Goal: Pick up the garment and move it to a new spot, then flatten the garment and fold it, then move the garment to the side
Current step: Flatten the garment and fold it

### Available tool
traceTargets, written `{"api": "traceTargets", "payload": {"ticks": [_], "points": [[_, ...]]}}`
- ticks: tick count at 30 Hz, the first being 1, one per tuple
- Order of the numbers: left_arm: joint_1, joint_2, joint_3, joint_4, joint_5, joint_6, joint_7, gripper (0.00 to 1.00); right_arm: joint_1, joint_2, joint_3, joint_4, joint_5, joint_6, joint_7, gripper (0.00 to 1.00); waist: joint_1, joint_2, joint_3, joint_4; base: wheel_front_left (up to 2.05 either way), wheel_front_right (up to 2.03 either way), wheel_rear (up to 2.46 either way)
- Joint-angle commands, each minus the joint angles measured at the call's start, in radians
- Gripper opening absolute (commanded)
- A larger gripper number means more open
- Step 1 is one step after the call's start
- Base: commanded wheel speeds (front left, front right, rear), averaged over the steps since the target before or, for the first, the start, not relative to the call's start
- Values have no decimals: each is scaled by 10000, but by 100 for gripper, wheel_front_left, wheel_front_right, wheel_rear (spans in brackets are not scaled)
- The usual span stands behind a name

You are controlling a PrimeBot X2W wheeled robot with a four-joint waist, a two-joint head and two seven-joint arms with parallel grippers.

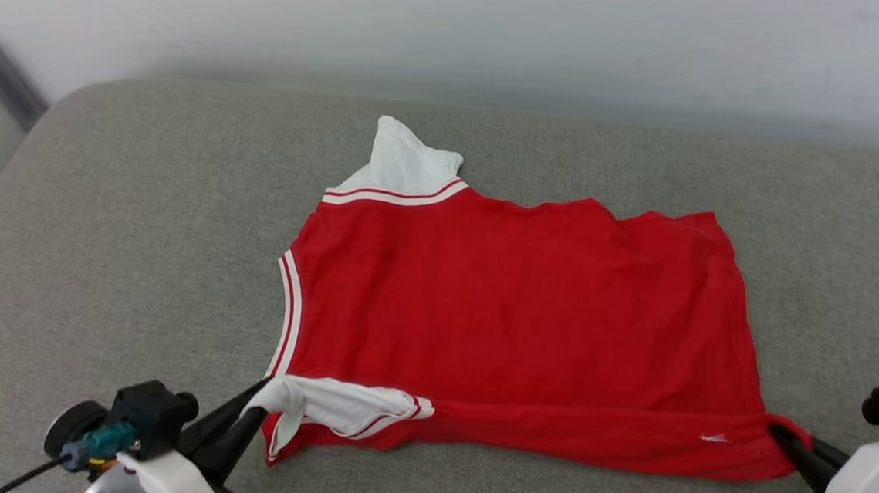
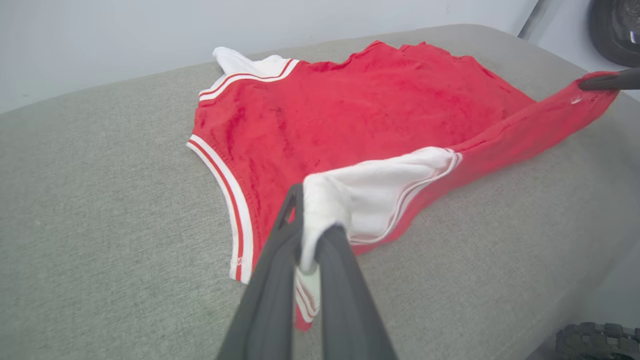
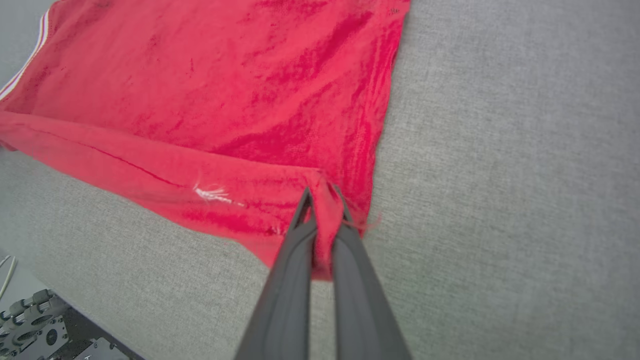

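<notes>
The garment [image 1: 511, 321] is a red jersey with white sleeves and striped trim, spread on the grey cushion with its plain face up; a small white mark shows on the near red band. Its near edge is folded over into a raised band. My left gripper [image 1: 258, 408] is shut on the near white sleeve [image 2: 370, 195], pinching the cloth between its dark fingers [image 2: 280, 250]. My right gripper [image 1: 778, 434] is shut on the garment's near right corner [image 3: 325, 220]. In the left wrist view the right gripper's fingertip [image 2: 607, 80] holds that red corner at the far right.
The grey cushion [image 1: 137, 256] stretches wide around the garment, with open fabric to the left, right and front. A pale wall [image 1: 454, 31] rises behind it. A grey pole [image 1: 3, 69] leans at the far left. Robot base parts [image 3: 35, 325] show below the cushion's front edge.
</notes>
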Motion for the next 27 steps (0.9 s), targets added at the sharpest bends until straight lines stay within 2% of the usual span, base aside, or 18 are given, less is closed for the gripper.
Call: {"api": "traceTargets", "payload": {"ticks": [1,11,19,20,21,22,23,24,27], "points": [[-522,-64,-41,278,70,-78,20,0,-462,96,61,155,-223,-4,122,0,-2,-1,368,-29,0,0,0],[-2481,-391,-589,1988,339,-274,232,0,-2097,326,545,1299,-1073,-5,297,0,-2,-1,1390,44,0,0,0],[-3301,-935,-945,3410,565,-293,-31,0,-2620,561,732,2199,-1530,-5,-32,0,-2,-1,1593,185,0,0,0],[-3396,-1036,-947,3589,615,-231,-133,45,-2655,606,760,2311,-1582,-5,-74,0,-2,-1,1586,198,0,0,0],[-3463,-1162,-941,3805,607,-190,-225,100,-2675,666,766,2454,-1601,-5,-95,0,-2,-1,1567,207,0,0,0],[-3503,-1266,-980,3981,641,-171,-304,100,-2689,733,756,2559,-1589,-5,-123,15,-2,-1,1533,212,0,0,0],[-3527,-1362,-1033,4164,681,-169,-363,100,-2703,807,701,2682,-1574,-7,-170,54,-2,-1,1475,215,0,0,0],[-3547,-1450,-1091,4321,701,-174,-425,100,-2705,878,638,2792,-1585,-7,-206,100,-2,-1,1400,214,0,0,0],[-3565,-1642,-1091,4758,625,-132,-645,100,-2695,1057,625,2947,-1703,-5,-398,100,-2,-1,1130,183,0,0,0]]}}
